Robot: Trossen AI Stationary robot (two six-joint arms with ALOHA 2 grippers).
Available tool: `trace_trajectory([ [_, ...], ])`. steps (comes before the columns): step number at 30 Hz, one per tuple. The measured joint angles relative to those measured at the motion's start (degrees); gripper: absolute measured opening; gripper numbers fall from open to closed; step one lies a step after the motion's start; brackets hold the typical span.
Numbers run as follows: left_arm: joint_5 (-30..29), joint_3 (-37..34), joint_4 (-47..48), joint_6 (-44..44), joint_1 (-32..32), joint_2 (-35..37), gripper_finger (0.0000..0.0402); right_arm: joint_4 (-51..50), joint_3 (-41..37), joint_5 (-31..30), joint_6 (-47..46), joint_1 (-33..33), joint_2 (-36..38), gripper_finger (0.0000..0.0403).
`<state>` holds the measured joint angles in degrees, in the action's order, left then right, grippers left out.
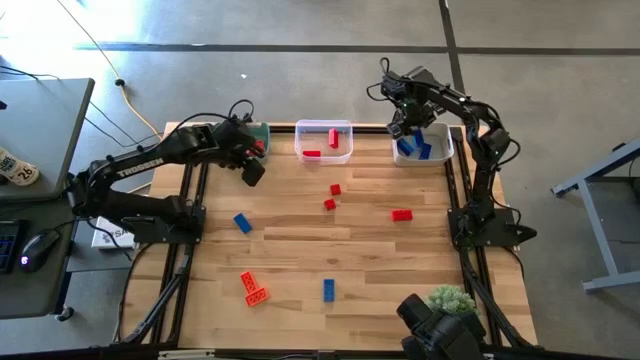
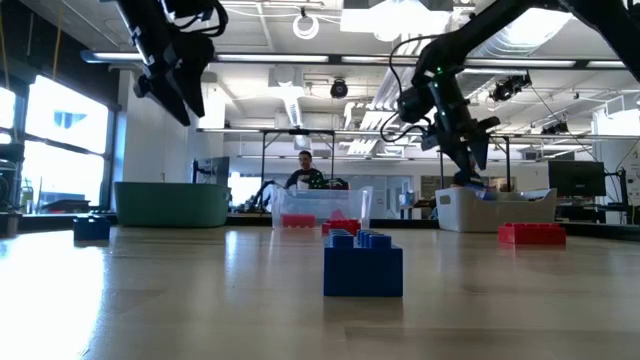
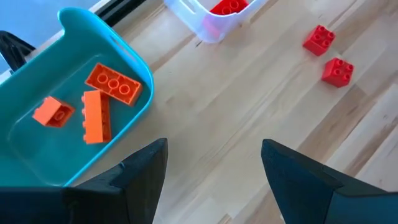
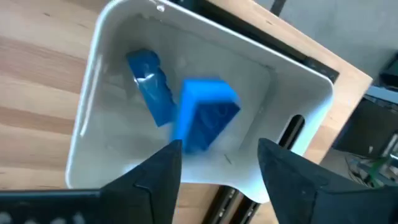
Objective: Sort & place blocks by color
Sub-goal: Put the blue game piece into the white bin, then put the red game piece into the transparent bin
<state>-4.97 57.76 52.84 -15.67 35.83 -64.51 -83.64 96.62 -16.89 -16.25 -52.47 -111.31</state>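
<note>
On the wooden table [image 1: 300, 250], the right gripper [image 4: 217, 163] is held spread and empty over the white bin [image 4: 99, 74] of blue blocks [image 4: 202, 115], the left gripper [image 3: 214, 168] spread beside the teal bin [image 3: 134, 62] of orange blocks [image 3: 112, 84], other blocks [image 1: 401, 214] scattered.

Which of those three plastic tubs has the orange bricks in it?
The green plastic bin under the left arm holds three orange studded bricks. The clear bin holds red ones, the pale grey bin blue ones.
</note>
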Motion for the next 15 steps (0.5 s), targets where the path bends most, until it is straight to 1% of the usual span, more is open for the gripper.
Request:
trace_trajectory([
  [5, 0.7, 0.0, 0.0, 0.3, 0.0, 0.5, 0.0250, -3.0, 0.0, 0.2, 0.0, 0.1, 0.0, 0.0212],
  [9, 2.1, 0.0, 0.0, 1.7, 0.0, 0.5, 0.0250, -6.6, 0.0, 2.6, -2.5, 0.5, 0.0, 0.0214],
  [12, 2.8, 0.0, 0.0, 2.4, 0.0, 0.5, 0.0250, -6.2, 0.0, 4.2, -3.1, 2.1, 0.9, 0.0215],
  [15, 2.9, 0.0, 0.1, 2.4, 0.0, 0.5, 0.0250, -6.4, 0.0, 5.3, -3.5, 4.9, 2.9, 0.0215],
])
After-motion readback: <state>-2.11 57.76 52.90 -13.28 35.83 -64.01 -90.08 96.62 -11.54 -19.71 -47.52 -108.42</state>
